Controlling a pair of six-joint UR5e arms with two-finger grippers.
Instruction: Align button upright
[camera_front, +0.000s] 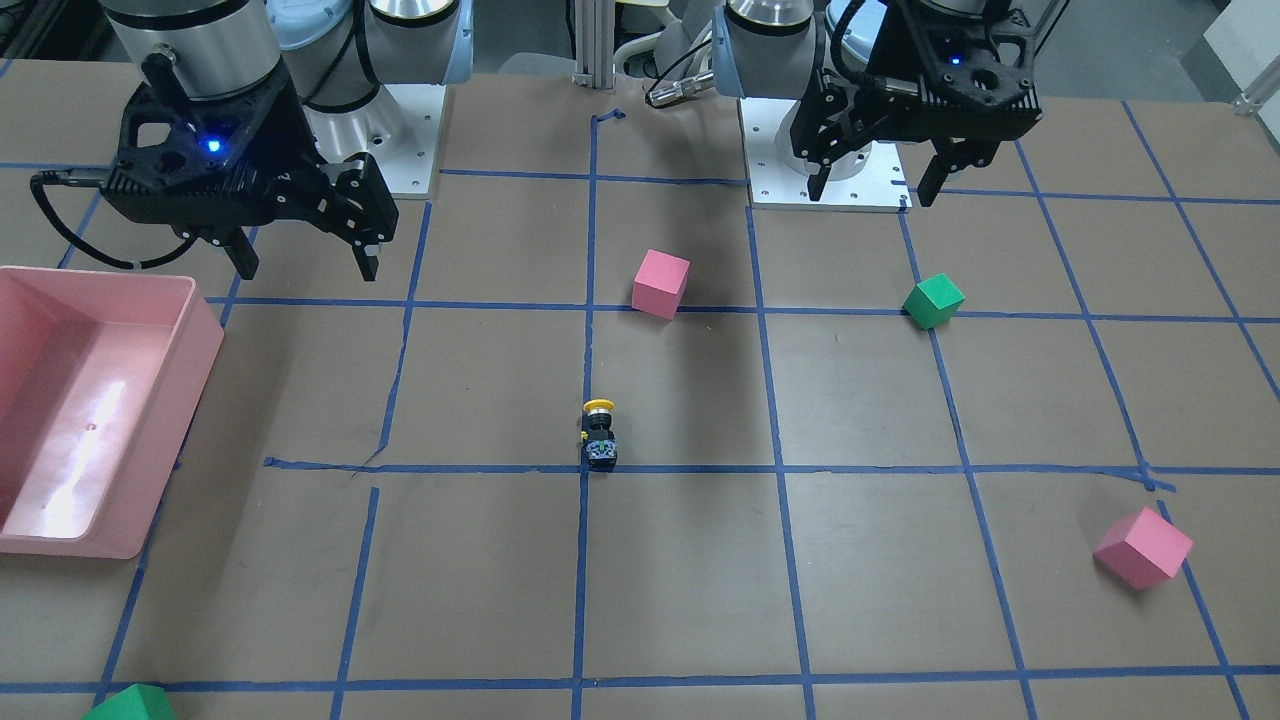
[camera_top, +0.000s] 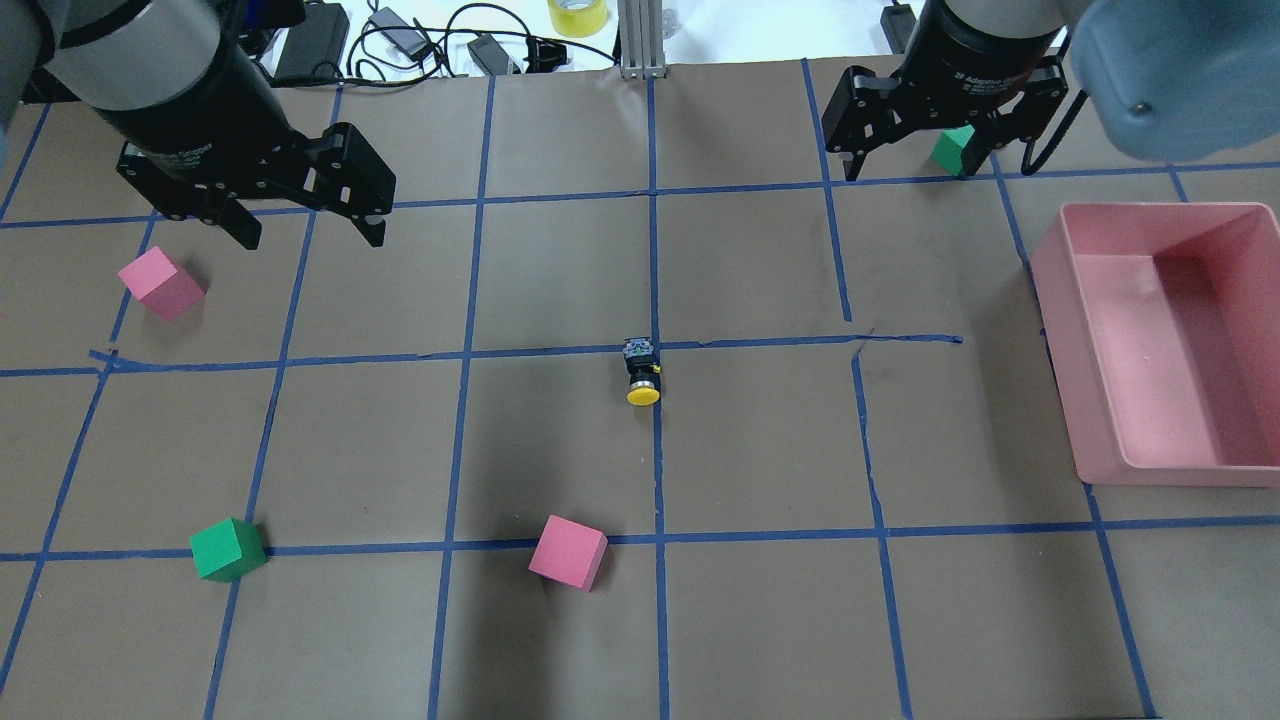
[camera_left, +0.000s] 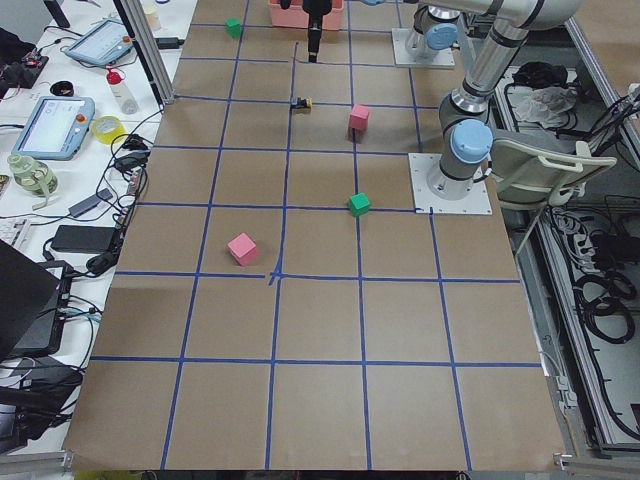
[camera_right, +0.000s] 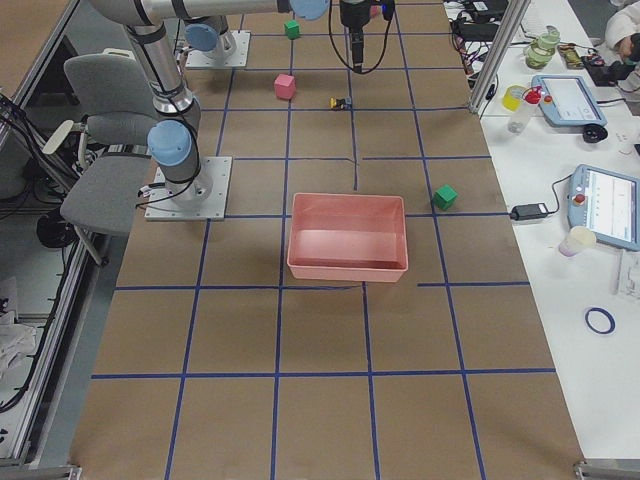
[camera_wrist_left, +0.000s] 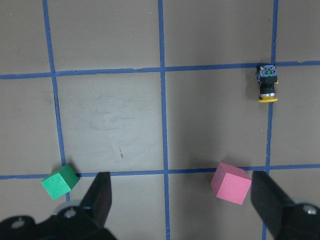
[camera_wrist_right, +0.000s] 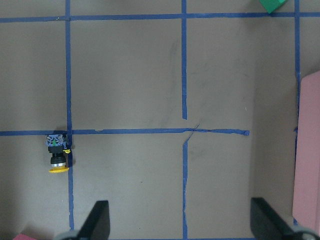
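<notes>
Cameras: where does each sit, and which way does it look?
Front-facing: across table, facing robot; left gripper and right gripper show.
Overhead: behind robot, looking forward and down; both grippers.
Exterior left: table's end; left arm near.
Exterior right: opposite end; right arm near.
Left wrist: straight down; own fingers.
Right wrist: likewise.
All share the button.

I'm seeing the pink bin (camera_top: 1062, 340) on the right, a near pink cube (camera_top: 568, 552), a far pink cube (camera_top: 160, 283) at left, a near green cube (camera_top: 228, 549), a far green cube (camera_top: 953, 148).
</notes>
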